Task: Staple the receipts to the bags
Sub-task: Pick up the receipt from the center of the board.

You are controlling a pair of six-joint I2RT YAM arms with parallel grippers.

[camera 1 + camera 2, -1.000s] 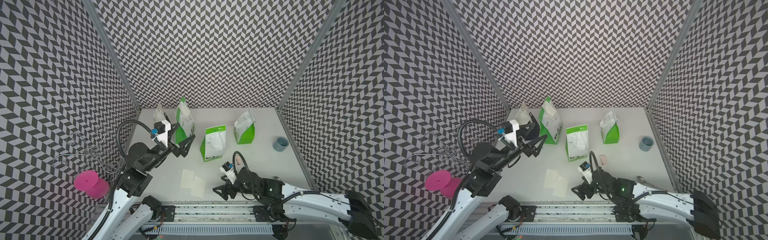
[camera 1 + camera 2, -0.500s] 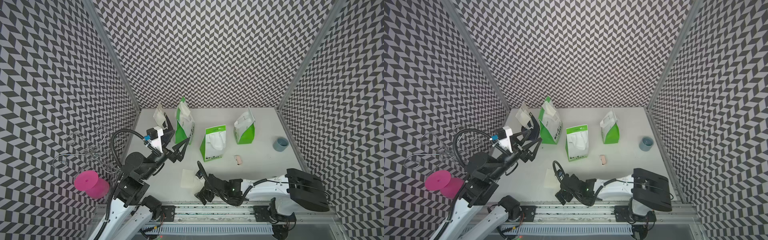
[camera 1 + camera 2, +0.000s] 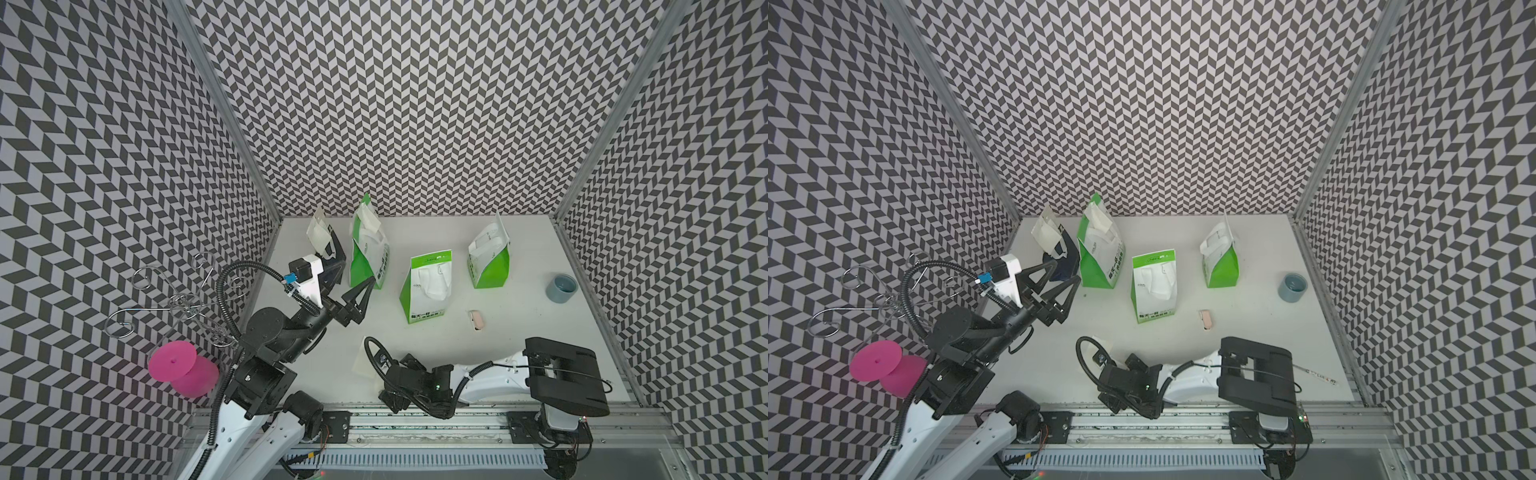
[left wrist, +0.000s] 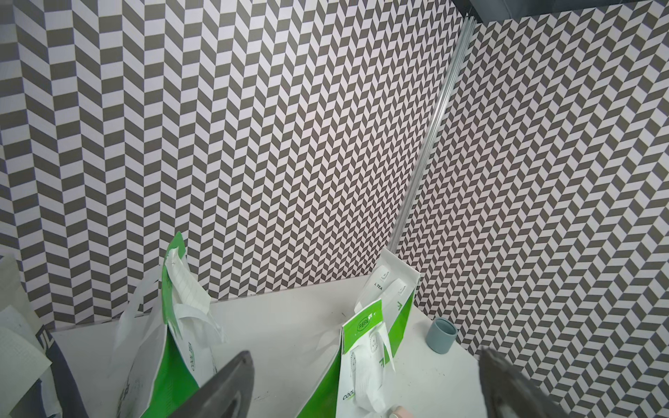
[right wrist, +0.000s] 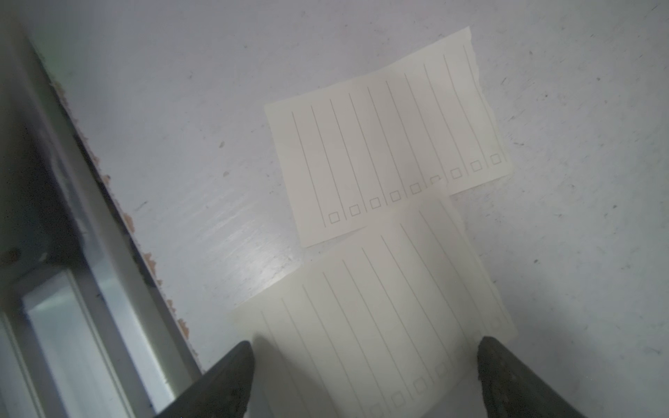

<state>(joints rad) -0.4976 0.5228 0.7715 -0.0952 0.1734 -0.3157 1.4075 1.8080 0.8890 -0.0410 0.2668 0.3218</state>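
Right tool (image 5: 365, 347): jaws apart, straddling one of two slightly overlapping receipts (image 5: 380, 307) flat on the surface (image 5: 217, 108) near its front edge; paper contact cannot be confirmed. Left tool (image 3: 1066, 272): jaws apart, raised beside the bags (image 3: 1100, 266).

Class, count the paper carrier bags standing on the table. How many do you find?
4. The navy bag stands at the back left, the left green bag beside it, the middle green bag nearer, the right green bag further right. None seems hidden.
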